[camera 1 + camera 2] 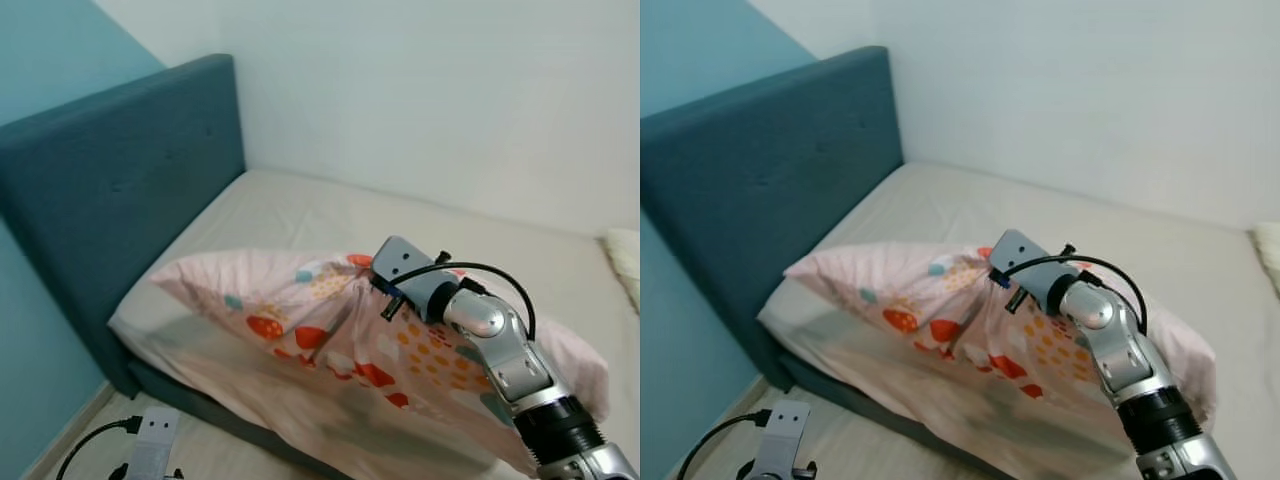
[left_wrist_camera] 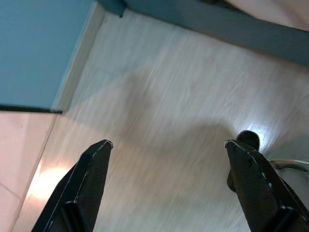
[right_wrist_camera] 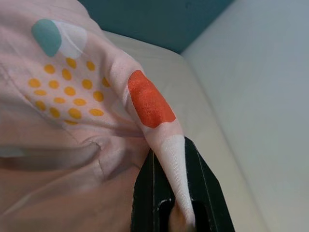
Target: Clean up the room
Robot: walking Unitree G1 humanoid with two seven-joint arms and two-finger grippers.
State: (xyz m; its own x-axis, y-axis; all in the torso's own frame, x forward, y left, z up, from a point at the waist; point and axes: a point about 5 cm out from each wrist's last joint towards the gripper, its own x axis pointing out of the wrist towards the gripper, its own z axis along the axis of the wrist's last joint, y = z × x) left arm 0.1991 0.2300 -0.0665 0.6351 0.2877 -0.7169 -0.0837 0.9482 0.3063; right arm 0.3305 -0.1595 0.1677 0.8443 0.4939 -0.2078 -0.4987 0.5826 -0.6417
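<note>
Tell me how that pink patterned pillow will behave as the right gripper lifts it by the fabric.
Probably floppy: the pillow sags around the pinched fold held by the right gripper. It is likely light, since a thin fold carries it. The cover may slip or stretch, because only cloth is clamped.

My left gripper [image 2: 166,186]: two black fingers [image 2: 79,188], spread wide apart, nothing between them, hanging above the floor. Floor [image 2: 164,96]: pale wood-grain boards with a soft shadow across the middle. Teal wall [image 2: 38,48] with a pale skirting board [image 2: 79,53] along its foot. Dark bed base [image 2: 231,31] beyond. Small round black object [image 2: 248,138] beside one finger, unclear.
</note>
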